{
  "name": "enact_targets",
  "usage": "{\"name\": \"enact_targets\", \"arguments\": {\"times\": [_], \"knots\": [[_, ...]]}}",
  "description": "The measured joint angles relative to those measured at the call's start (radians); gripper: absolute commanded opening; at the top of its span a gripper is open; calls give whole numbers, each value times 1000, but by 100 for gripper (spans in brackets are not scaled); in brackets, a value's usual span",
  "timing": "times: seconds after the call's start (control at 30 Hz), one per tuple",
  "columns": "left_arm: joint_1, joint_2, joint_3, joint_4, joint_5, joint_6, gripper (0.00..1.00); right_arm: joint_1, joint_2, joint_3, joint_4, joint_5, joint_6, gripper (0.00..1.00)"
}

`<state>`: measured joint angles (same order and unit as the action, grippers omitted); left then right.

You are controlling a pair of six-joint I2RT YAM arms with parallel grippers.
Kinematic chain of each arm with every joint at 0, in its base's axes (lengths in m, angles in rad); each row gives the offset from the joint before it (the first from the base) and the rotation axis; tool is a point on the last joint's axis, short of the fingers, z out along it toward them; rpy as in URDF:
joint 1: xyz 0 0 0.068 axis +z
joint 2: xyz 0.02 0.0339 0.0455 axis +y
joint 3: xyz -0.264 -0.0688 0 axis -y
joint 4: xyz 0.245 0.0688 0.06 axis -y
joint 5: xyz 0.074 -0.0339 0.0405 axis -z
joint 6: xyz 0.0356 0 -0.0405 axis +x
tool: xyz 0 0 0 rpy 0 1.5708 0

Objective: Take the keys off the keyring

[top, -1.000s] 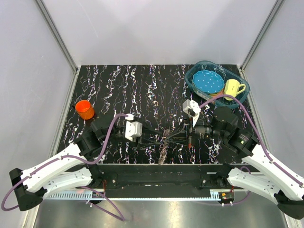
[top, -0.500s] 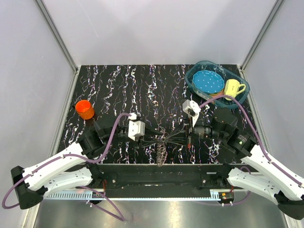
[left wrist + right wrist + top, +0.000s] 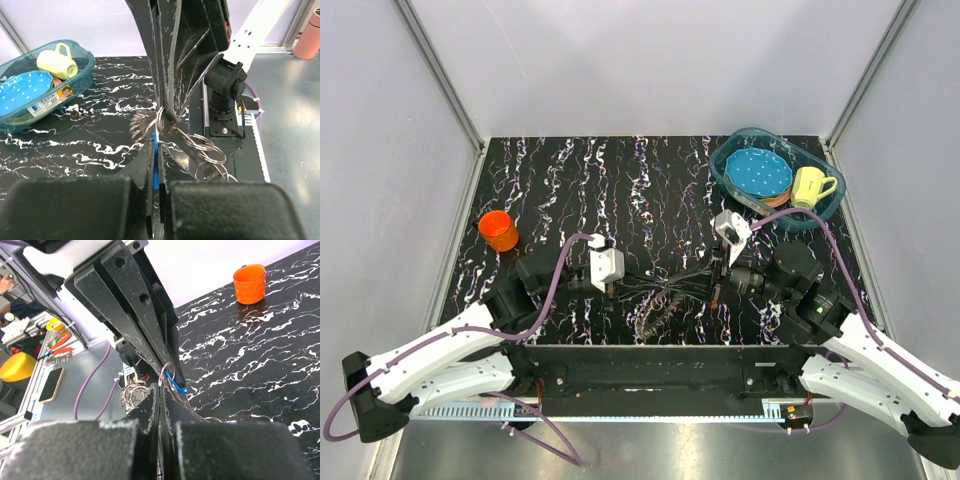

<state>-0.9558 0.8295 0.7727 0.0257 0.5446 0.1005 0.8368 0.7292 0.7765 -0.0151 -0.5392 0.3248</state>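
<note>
My left gripper [image 3: 670, 289] and right gripper [image 3: 698, 284] meet tip to tip over the table's near middle. In the left wrist view my left gripper [image 3: 156, 146] is shut on the blue-headed piece [image 3: 155, 165]. The right gripper's fingers [image 3: 175, 75] come down from above onto the keyring [image 3: 165, 120]. In the right wrist view my right gripper [image 3: 161, 390] is shut on the thin keyring wire [image 3: 163, 371], right beside the blue-headed piece [image 3: 176, 384]. The grey keys [image 3: 652, 312] hang in a bunch below the tips. They also show in the left wrist view [image 3: 141, 126], with several small loose rings [image 3: 200, 145] beside them.
A blue oval basin [image 3: 735, 150] at the back right holds a blue dotted plate [image 3: 758, 172] and a yellow mug [image 3: 812, 185]. An orange cup [image 3: 499, 231] stands at the left edge. The table's front edge lies just below the key bunch.
My left wrist has crept right and slightly away from me. My right wrist has shifted a little right. The hanging key bunch has swung to the left.
</note>
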Motion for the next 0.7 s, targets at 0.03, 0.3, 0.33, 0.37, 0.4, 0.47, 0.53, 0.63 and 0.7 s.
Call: {"name": "enact_targets", "arguments": {"times": [0.03, 0.3, 0.33, 0.37, 0.4, 0.47, 0.53, 0.63, 0.7], "knots": [[0, -1, -5, 1, -8, -2, 0, 0, -1, -6, 10, 5, 4, 0], [-1, -21, -31, 11, -55, -16, 0, 0, -35, -26, 53, 63, 9, 0], [-3, -22, -31, 16, -56, -16, 0, 0, -39, -26, 55, 69, 10, 0], [-4, -23, -31, 21, -57, -18, 0, 0, -40, -28, 60, 73, 10, 0], [-5, -23, -31, 23, -59, -19, 0, 0, -42, -31, 68, 77, 10, 0], [-6, -23, -31, 26, -62, -21, 0, 0, -42, -43, 92, 79, 14, 0], [-5, -23, -31, 25, -65, -24, 0, 0, -42, -58, 117, 85, 21, 0], [-5, -23, -32, 25, -66, -31, 0, 0, -44, -100, 189, 93, 39, 0], [-5, -23, -38, 29, -68, -37, 0, 0, -46, -124, 230, 98, 47, 0]]}}
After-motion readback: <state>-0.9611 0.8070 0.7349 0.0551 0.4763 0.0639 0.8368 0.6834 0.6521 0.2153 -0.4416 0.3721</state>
